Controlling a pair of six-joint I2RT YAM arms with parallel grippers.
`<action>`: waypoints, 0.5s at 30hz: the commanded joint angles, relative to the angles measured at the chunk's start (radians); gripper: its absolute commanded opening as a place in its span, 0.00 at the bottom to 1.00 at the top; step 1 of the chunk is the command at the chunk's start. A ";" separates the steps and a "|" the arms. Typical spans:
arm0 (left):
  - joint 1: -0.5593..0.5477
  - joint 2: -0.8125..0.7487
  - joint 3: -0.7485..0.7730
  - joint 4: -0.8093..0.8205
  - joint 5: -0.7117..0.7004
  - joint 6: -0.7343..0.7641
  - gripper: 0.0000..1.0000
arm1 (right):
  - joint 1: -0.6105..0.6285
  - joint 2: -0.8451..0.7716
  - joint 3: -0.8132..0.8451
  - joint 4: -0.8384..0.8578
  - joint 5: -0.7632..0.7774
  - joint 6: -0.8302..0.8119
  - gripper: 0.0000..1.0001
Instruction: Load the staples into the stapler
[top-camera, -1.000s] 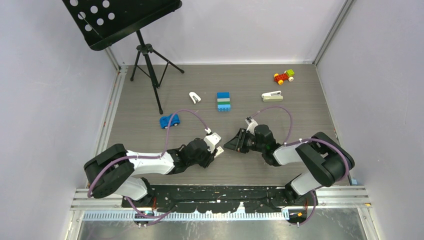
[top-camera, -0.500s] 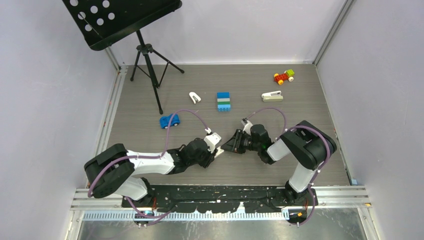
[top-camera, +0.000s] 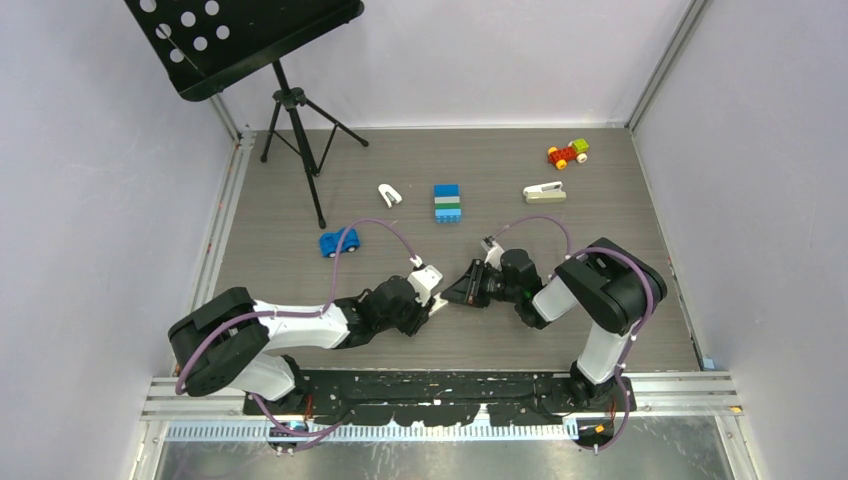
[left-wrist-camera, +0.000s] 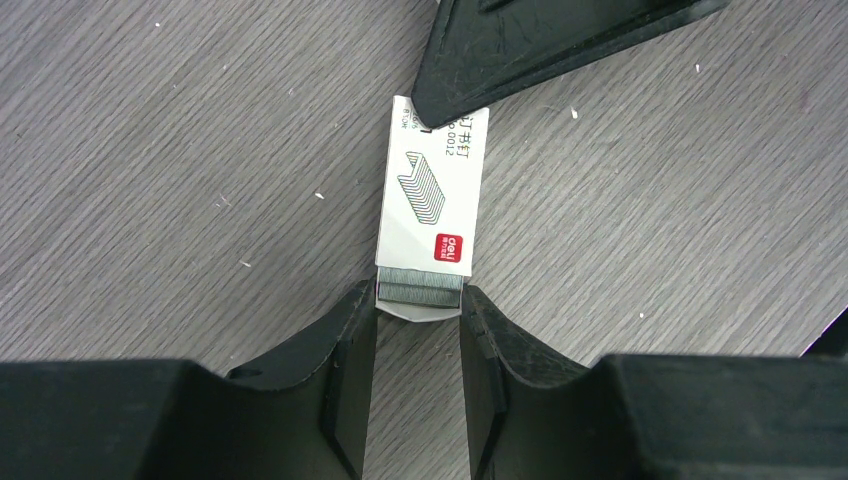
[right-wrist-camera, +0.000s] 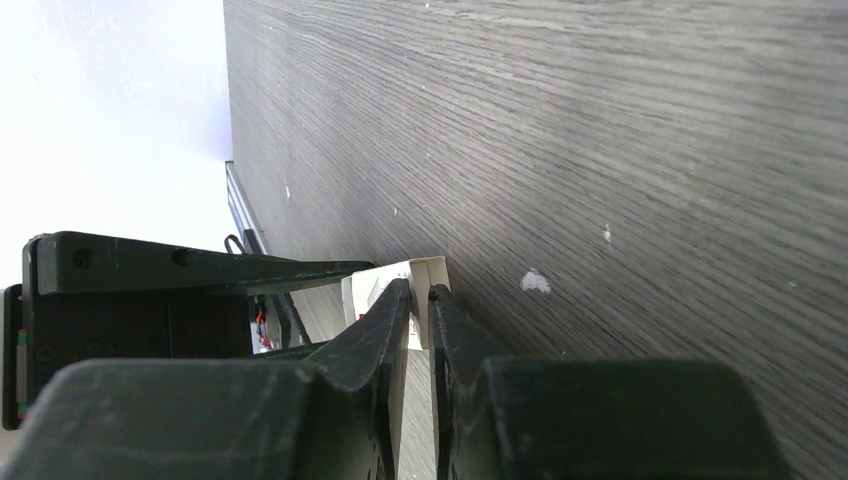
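Counter (top-camera: 480, 150) seen from above bears two arms that meet tip to tip near its middle. The left arm (top-camera: 300, 325) reaches in from the near left, and the right arm (top-camera: 600, 285) is folded in from the near right. What lies between their tips is too small to tell here. One stapler (top-camera: 544, 192) lies at the far right, well apart from both arms and untouched. Also on the counter are one white clip (top-camera: 389, 194) and one brick stack (top-camera: 447, 203), which sits between the clip and the stapler. There are two toy cars, a blue car (top-camera: 339, 241) on the left and a brick car (top-camera: 567, 153) in the far right corner. One music stand (top-camera: 240, 40) is at the far left.

In the left wrist view, one white box (left-wrist-camera: 428, 195) is held just off the counter, with one red mark on its lid. One strip of staples (left-wrist-camera: 420, 293) sticks out of its near end. The left jaws flank that strip, each finger touching one side, so they are clenched on the staples. At the box's far end, the black tip of the right jaws covers one corner.

In the right wrist view, the right jaws are almost together and pinch the thin end of the box (right-wrist-camera: 362, 292) between them. The left jaws show as a black bar on the left, just beside the box.
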 joint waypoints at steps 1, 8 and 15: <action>0.000 0.024 -0.008 -0.058 0.039 -0.007 0.26 | -0.001 0.015 0.017 0.059 -0.018 0.003 0.16; -0.001 0.015 -0.011 -0.062 0.042 -0.007 0.26 | -0.002 -0.030 0.018 -0.005 0.003 -0.031 0.00; -0.001 0.015 -0.011 -0.060 0.048 -0.005 0.26 | -0.003 -0.094 0.013 -0.072 0.034 -0.063 0.00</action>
